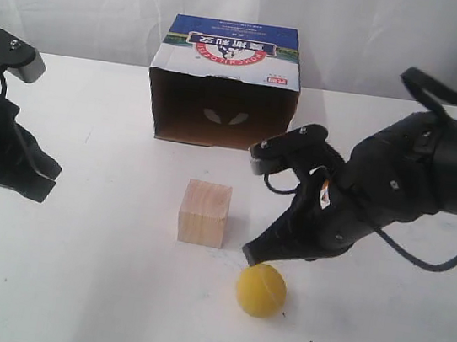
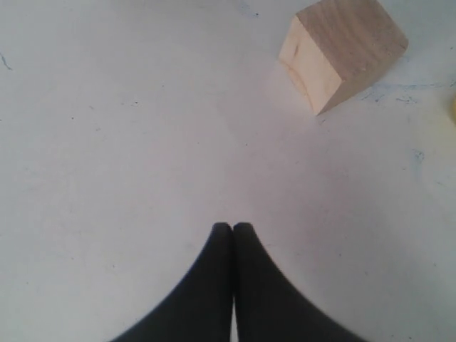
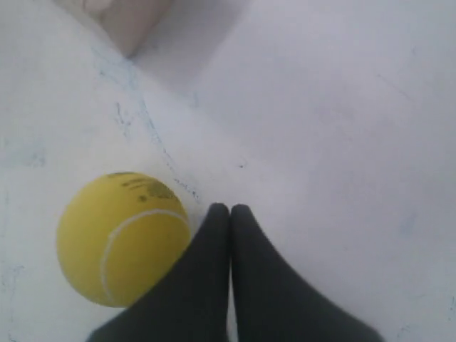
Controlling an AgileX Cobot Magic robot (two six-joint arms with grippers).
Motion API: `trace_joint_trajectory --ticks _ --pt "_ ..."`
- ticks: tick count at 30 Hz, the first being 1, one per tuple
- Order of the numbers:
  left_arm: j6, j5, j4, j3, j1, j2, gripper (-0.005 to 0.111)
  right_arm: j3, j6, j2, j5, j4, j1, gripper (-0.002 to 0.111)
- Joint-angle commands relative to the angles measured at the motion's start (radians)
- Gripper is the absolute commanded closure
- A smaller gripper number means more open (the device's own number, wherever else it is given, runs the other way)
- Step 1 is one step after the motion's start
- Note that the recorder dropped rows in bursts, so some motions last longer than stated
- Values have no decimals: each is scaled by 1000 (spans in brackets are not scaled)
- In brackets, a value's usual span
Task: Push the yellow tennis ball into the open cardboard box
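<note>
The yellow tennis ball [image 1: 260, 289] lies on the white table near the front, right of the pale wooden cube [image 1: 204, 213]. In the right wrist view the ball [image 3: 121, 239] lies clear of my shut right gripper [image 3: 229, 208]. That right gripper [image 1: 249, 254] has its tip above the table just behind the ball. The open cardboard box [image 1: 223, 85] stands at the back, its dark opening facing forward and its blue printed panel on top. My left gripper [image 1: 48, 184] is shut and empty at the far left; the left gripper [image 2: 232, 226] points toward the cube [image 2: 342, 50].
The wooden cube stands between the ball and the box's opening, slightly left of the ball. White curtain hangs behind the table. A thin black cable [image 1: 455, 258] loops off the right arm.
</note>
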Motion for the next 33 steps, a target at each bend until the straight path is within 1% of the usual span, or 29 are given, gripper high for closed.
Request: trace_joint_trajectory --ticks 1,4,6,12,19,26,33 --pt "2 21 -16 -7 -4 0 107 -19 -6 -63 44 61 -8 108" --pt "2 21 -16 -7 -4 0 107 -9 -115 -98 92 198 -8 108" --pt "2 21 -16 -7 -4 0 107 8 -141 -110 97 234 -8 108" --pt "2 21 -16 -7 -4 0 107 43 -141 -82 105 200 -8 108" --pt "2 21 -16 -7 -4 0 107 45 -139 -49 94 176 -8 108" --pt "2 21 -16 -7 -4 0 107 45 -139 35 24 162 -9 108" --pt "2 21 -16 -7 -4 0 107 41 -137 69 -42 133 -12 108"
